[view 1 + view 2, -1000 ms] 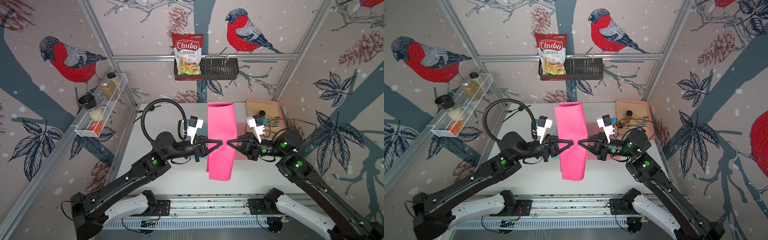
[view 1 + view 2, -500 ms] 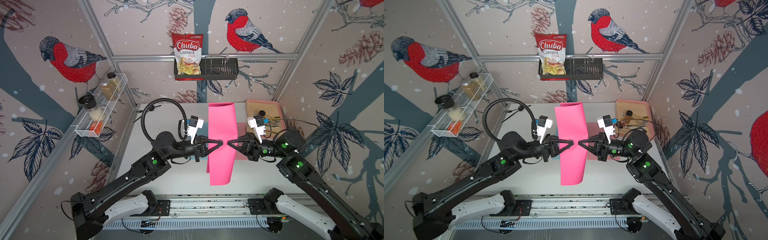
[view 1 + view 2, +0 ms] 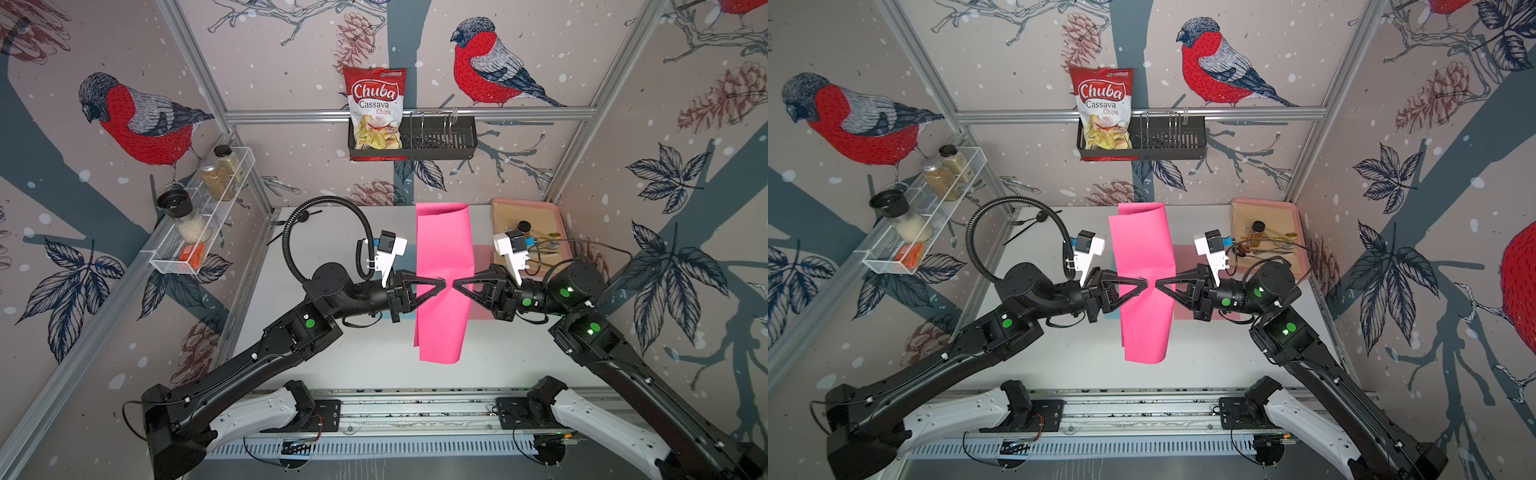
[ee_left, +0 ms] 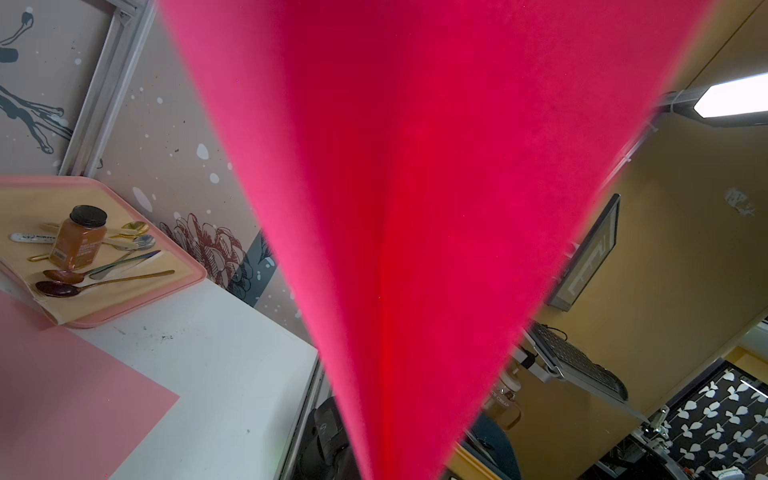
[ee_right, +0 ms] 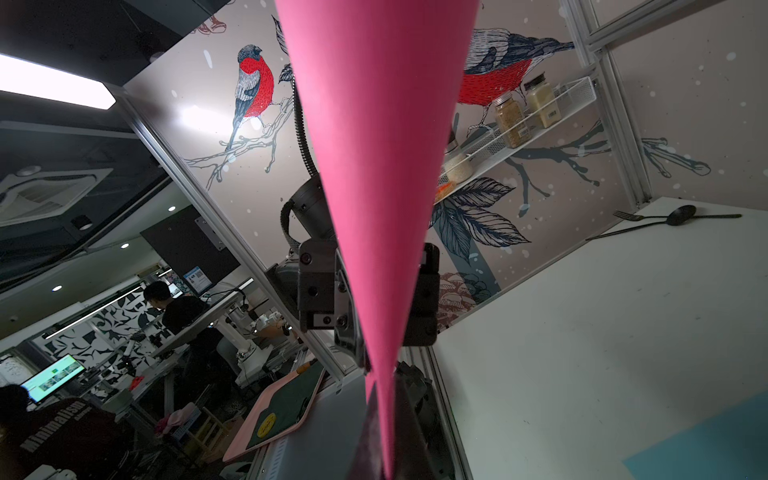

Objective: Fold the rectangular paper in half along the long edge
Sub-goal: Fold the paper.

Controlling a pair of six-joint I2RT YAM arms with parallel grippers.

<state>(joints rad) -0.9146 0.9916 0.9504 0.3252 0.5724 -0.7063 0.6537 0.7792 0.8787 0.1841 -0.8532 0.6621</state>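
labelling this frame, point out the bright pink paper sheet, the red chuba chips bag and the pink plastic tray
bright pink paper sheet (image 3: pixel 444 249): in a top view, upper half of its face
red Chuba chips bag (image 3: pixel 375 112): in a top view, printed front
pink plastic tray (image 4: pixel 197 275): left wrist view, corner rim

You have here one paper (image 3: pixel 442 249), two grippers, namely the left gripper (image 3: pixel 444 284) and the right gripper (image 3: pixel 454 285), one tray (image 3: pixel 524 201) with one brown jar (image 4: pixel 79 241), one chips bag (image 3: pixel 376 108), one basket (image 3: pixel 440 143), one shelf (image 3: pixel 174 259) with three jars (image 3: pixel 216 178), one black fork (image 5: pixel 623 215) and one black spoon (image 5: pixel 681 216); the tray's cutlery (image 4: pixel 104 282) overlaps too much to count surely
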